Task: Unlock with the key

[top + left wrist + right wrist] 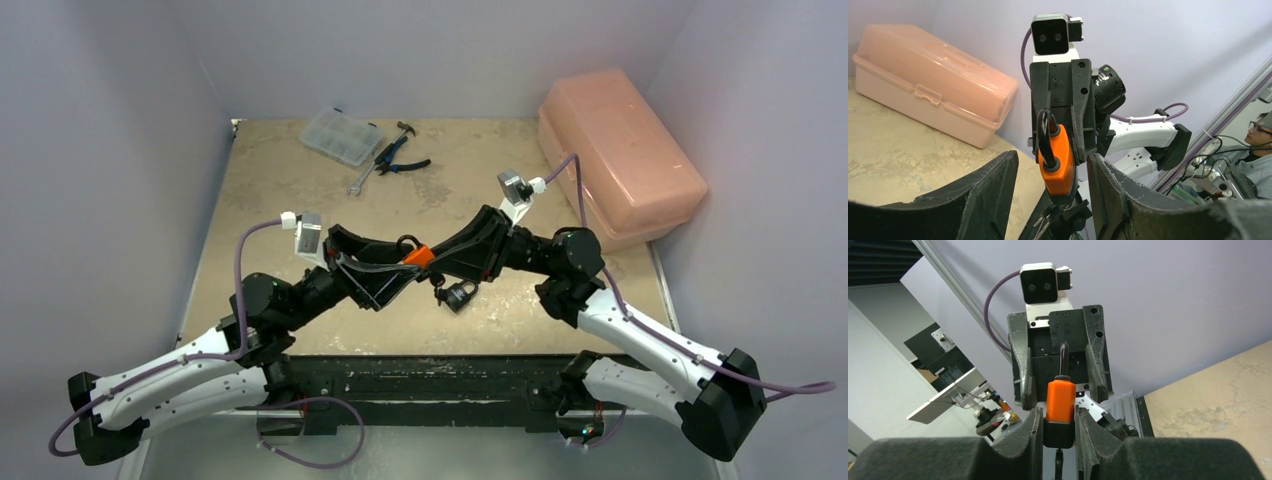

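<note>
Above beige tabletop (280, 180), lilac walls (450, 50): right jaws clamp orange padlock (1060, 399); left jaws open around it.

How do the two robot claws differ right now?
The right gripper is clamped shut on the orange padlock; the left gripper stands open, straddling the padlock with gaps on both sides. The right one carries the load; the left one holds nothing. Both are black two-finger claws, facing each other.

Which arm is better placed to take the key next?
Right, probably. The right pincer is shut on the orange padlock; the left pincer is closing around it to take it over, with the keys hanging just below.
</note>
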Robot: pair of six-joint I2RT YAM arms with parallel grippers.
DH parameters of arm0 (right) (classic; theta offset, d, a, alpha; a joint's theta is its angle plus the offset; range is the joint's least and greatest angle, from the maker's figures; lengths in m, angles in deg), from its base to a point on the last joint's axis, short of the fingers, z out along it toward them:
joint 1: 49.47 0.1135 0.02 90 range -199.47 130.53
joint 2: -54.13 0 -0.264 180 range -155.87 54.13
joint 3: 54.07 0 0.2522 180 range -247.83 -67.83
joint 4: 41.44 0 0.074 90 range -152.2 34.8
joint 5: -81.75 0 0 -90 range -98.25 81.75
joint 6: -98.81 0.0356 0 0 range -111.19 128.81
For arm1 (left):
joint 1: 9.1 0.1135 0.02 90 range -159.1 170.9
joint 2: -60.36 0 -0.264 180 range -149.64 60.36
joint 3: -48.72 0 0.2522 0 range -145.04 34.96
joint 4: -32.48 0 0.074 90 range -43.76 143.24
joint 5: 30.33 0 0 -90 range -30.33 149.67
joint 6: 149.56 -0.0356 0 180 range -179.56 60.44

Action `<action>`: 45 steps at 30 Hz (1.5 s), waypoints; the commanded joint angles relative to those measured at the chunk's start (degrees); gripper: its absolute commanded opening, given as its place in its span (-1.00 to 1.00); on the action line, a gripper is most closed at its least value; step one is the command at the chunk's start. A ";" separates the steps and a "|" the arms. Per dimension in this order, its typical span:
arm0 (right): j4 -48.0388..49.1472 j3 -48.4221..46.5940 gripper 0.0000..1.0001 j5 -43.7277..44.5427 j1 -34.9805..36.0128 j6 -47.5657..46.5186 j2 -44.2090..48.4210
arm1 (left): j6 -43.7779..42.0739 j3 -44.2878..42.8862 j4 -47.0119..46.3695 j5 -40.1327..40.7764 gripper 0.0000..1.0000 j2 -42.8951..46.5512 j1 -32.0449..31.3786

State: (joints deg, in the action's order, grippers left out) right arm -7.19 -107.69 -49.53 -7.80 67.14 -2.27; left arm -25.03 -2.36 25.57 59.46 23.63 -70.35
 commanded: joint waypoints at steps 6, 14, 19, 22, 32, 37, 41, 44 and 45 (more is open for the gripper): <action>8.30 -0.27 -1.00 -0.30 -0.12 2.44 -0.46 | 2.62 1.72 -6.43 1.97 -0.04 -0.13 -0.18; 9.04 0.02 -1.00 -0.73 -0.13 2.93 -0.83 | 2.87 1.94 -8.61 0.72 -0.27 -2.12 -0.24; 8.72 0.89 -1.00 -0.80 -0.14 3.02 -0.68 | 3.15 1.95 -8.67 1.41 -1.00 -3.08 -0.18; 2.50 -0.11 -0.95 0.45 -0.14 -0.36 0.28 | 3.21 2.45 -7.25 3.75 -1.00 -2.48 -0.20; -29.76 -5.08 0.48 12.62 -0.23 -18.95 8.02 | 1.91 2.48 -0.34 10.25 -1.00 0.07 -0.18; -41.08 -6.21 0.49 21.30 -0.11 -28.83 11.17 | 1.61 1.55 2.72 14.23 -1.00 -0.69 -0.19; -43.73 -5.43 0.37 23.46 -0.01 -33.24 11.23 | 1.49 1.54 1.96 15.50 -1.00 -2.32 -0.24; -42.25 -3.80 0.34 24.24 0.95 -35.89 11.49 | 2.14 1.70 0.98 16.96 -1.00 -3.66 -0.24; -41.77 -3.21 0.34 24.87 2.05 -37.27 11.53 | 2.45 1.83 0.73 17.73 -1.00 -4.10 -0.23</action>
State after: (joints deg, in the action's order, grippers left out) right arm -48.04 -111.62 -28.83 -7.77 37.26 8.65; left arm -22.72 1.07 31.28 73.82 20.35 -70.62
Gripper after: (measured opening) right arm 0.673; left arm 0.209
